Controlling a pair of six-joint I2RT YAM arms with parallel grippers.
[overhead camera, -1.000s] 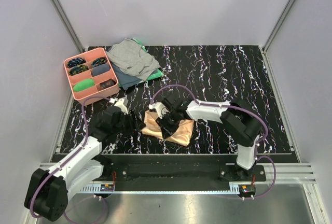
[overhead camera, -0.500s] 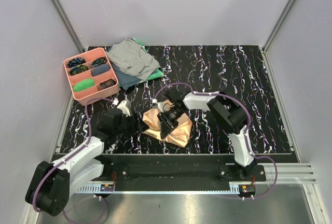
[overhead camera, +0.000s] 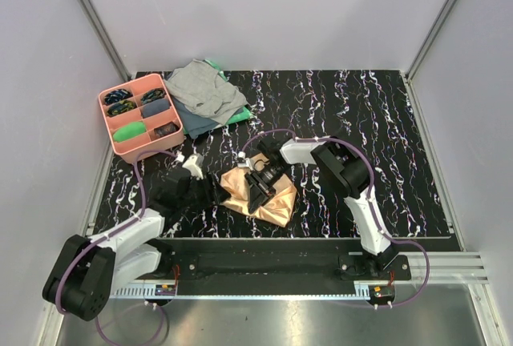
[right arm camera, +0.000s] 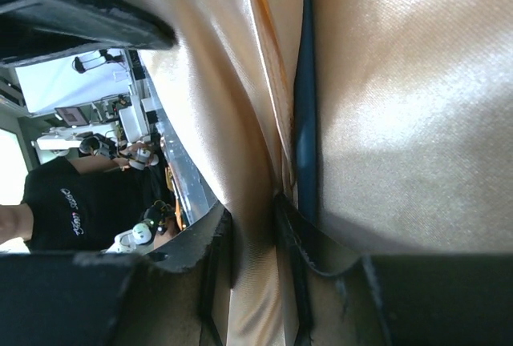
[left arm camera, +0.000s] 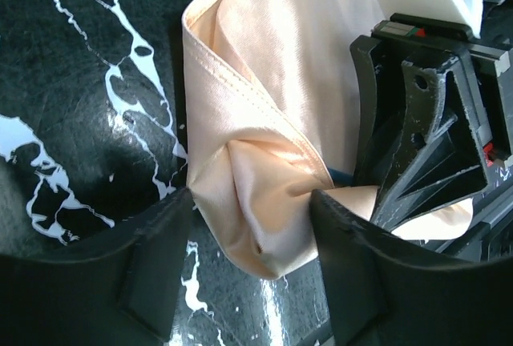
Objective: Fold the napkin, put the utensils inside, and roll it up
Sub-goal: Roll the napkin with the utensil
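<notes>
Right fingers (right arm camera: 192, 270) pinch a napkin (right arm camera: 401, 106) fold, left fingers (left arm camera: 144, 274) straddle its end, seemingly not closed; soft, slippery satin should hold best by the hem.

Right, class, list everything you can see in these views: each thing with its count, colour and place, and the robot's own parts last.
napkin: one, peach-orange, bundled at the table's near middle.
utensil: one dark blue piece showing, inside a napkin fold.
tray: one, pink, far left.
small items: several, dark, grey, one green, in the tray's compartments.
grey cloth: one, atop a pile beside the tray.
green cloth: one, edge showing under the grey.
table: one, black, white veining.
left claw: one, black, jaws either side of the napkin's end; grip unclear.
right claw: one, black, pinching a napkin fold.
</notes>
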